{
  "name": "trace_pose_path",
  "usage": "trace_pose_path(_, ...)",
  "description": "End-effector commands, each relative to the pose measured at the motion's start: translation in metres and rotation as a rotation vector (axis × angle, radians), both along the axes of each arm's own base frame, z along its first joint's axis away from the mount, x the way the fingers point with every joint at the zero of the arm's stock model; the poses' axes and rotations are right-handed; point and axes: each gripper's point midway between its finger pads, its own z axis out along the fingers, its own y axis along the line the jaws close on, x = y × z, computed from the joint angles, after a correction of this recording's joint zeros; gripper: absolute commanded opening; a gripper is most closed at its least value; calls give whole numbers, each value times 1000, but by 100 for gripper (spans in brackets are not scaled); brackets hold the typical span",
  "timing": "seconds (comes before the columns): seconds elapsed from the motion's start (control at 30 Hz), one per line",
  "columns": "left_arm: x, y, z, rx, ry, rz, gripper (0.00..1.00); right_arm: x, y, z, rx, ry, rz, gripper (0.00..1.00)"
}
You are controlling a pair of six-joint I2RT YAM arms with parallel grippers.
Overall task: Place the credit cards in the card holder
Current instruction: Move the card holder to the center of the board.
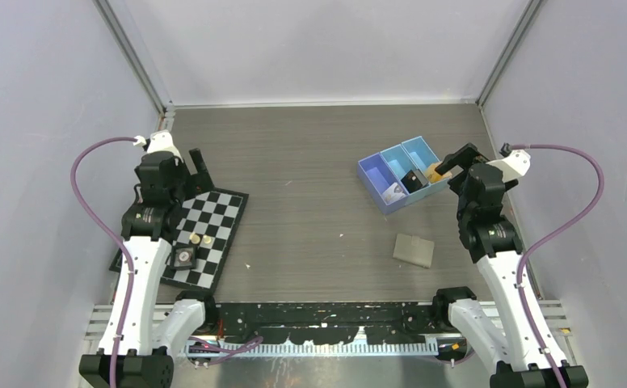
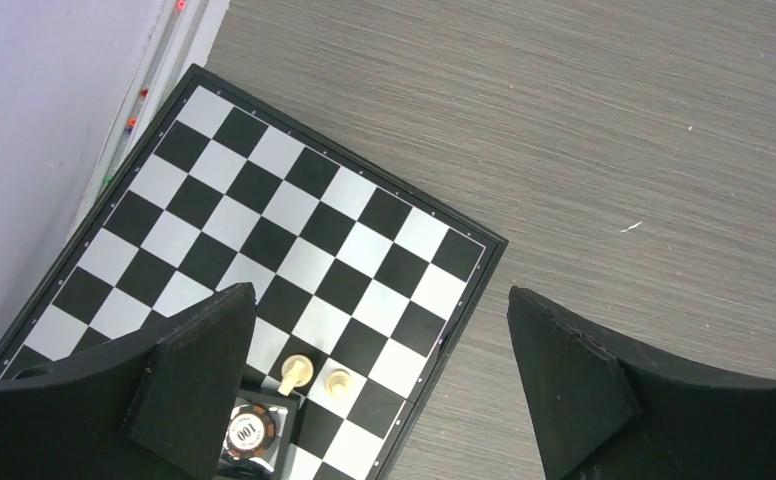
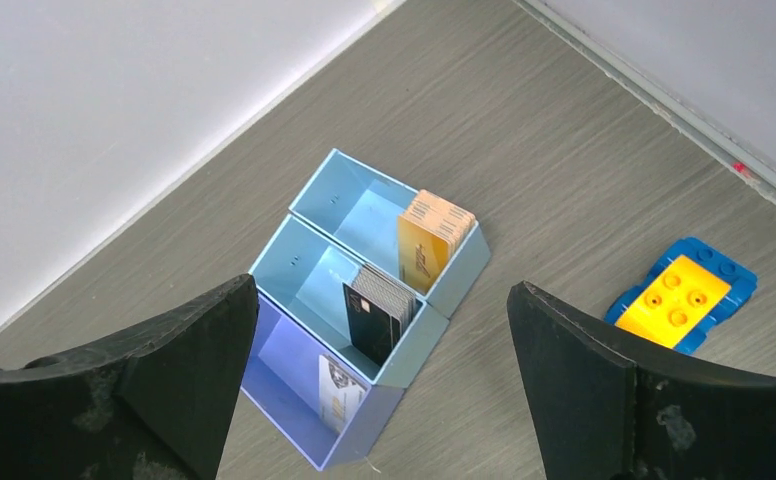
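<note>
The credit cards stand upright in a blue three-compartment tray (image 3: 404, 395): orange cards (image 3: 434, 240) in the far compartment, black cards (image 3: 379, 312) in the middle one, a whitish card (image 3: 342, 392) in the near one. In the top view the tray (image 1: 372, 186) sits at the right back. The grey card holder (image 1: 414, 250) lies closed on the table in front of the tray, out of both wrist views. My right gripper (image 3: 381, 290) is open and empty above the tray. My left gripper (image 2: 381, 292) is open and empty above a chessboard at far left.
A black-and-white chessboard (image 2: 294, 250) lies at the left with two pale chess pieces (image 2: 314, 376) and a poker chip (image 2: 249, 432) on a small black box. A blue and yellow toy brick (image 3: 682, 295) lies right of the tray. Grey walls enclose the table.
</note>
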Motion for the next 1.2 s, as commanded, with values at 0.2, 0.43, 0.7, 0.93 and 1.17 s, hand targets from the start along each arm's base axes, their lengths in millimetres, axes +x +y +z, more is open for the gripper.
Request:
trace_pose_path(0.2,1,-10,3,-7,-39,-53,100,-11,2,-46,114,146,-55,99)
trace_pose_path(0.43,-1,-14,-11,-8,-6,-83,100,-32,2,-100,280,356,-61,90)
trace_pose_path(0.7,0,-20,-16,-12,4,-127,100,-62,25,-163,506,578,9,62)
trace_pose_path(0.93,2,-26,-20,-25,15,-159,100,-81,43,-199,595,736,38,55)
trace_pose_path(1.17,3,-32,-22,-40,27,-188,100,-108,32,-212,544,833,-49,57)
